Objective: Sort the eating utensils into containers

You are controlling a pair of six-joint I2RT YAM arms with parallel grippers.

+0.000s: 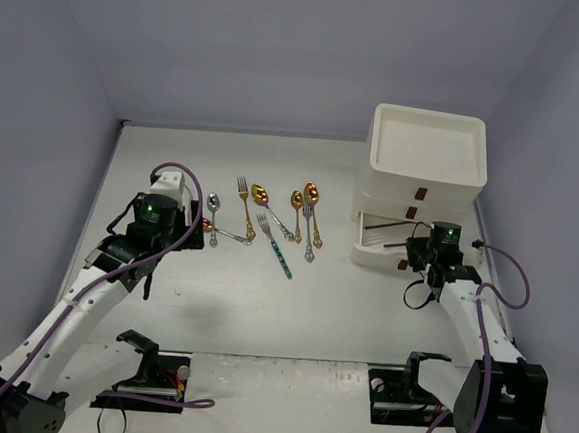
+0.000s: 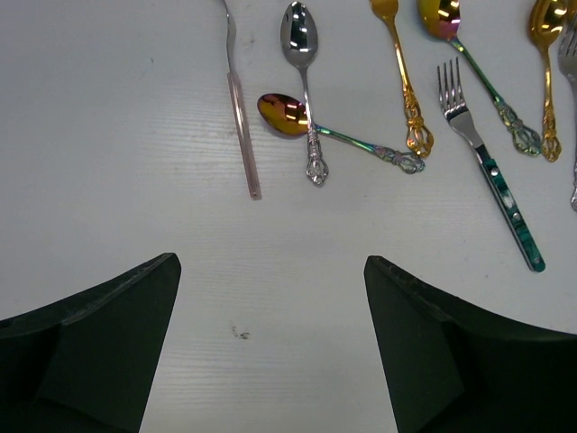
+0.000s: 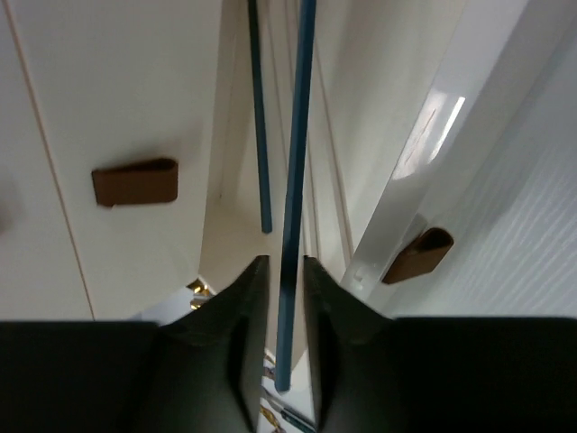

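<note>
Dropping the blue-handled utensil [image 3: 297,135] into the pulled-out bottom drawer [image 1: 367,253] of the white cabinet [image 1: 430,147] at frame right seems the step in hand: the right hand [image 3: 284,266], already opening, is letting it go, while the left hand [image 2: 270,262], fingers apart, hovers by the spoons and forks [image 1: 276,246] mid-desk [image 1: 292,317].

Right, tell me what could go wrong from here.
1. The right pincer is letting go of a blue-handled utensil at the open drawer. The opening looks narrow, so the utensil might catch on the drawer's edge or fall outside when released.
2. The open left pincer faces a silver spoon crossing an iridescent spoon. Picking up one could drag the other along.
</note>
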